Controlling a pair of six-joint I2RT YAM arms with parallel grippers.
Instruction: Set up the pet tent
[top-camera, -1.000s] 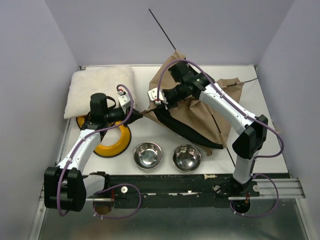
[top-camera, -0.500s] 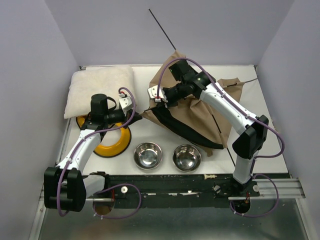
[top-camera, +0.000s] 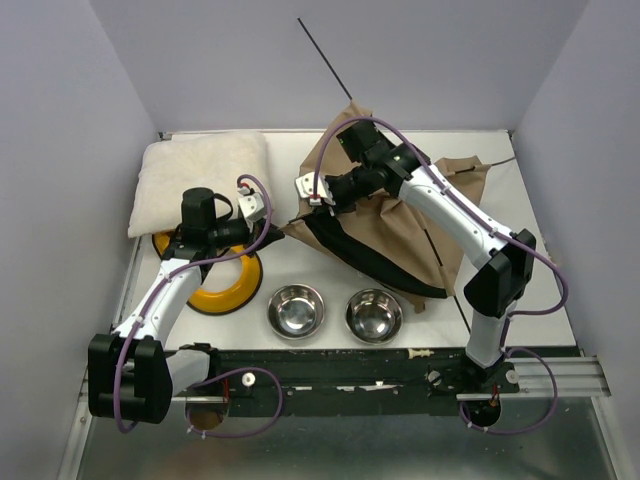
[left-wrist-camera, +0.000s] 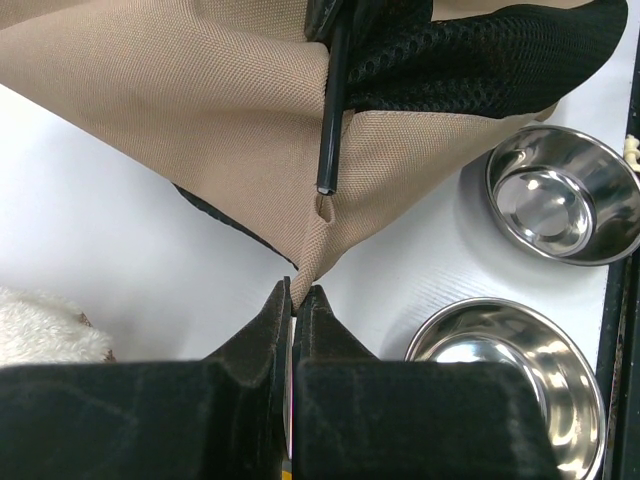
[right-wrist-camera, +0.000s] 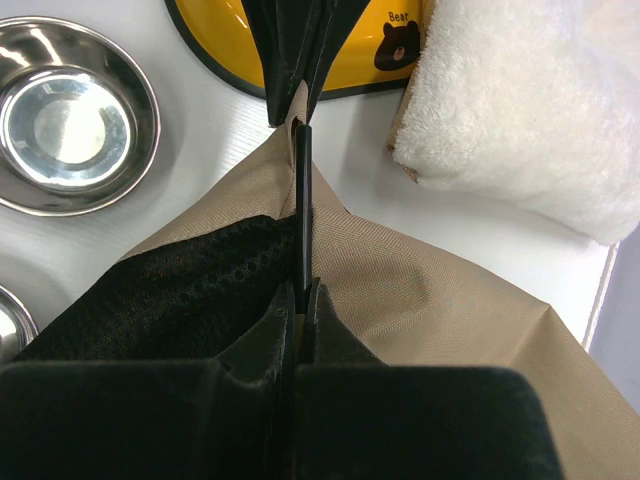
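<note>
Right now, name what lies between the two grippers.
A corner of the pet tent and a black pole: left gripper pinches the corner, right gripper holds the pole. Both wrist views show it.

Left arm (top-camera: 160, 300) and right arm (top-camera: 450, 212) look alike: white links between chunky black joint housings, a purple cable looping along each. Small white blocks with red marks sit at the wrists. The left gripper (left-wrist-camera: 293, 292) has matte black, wedge-shaped fingers.
</note>
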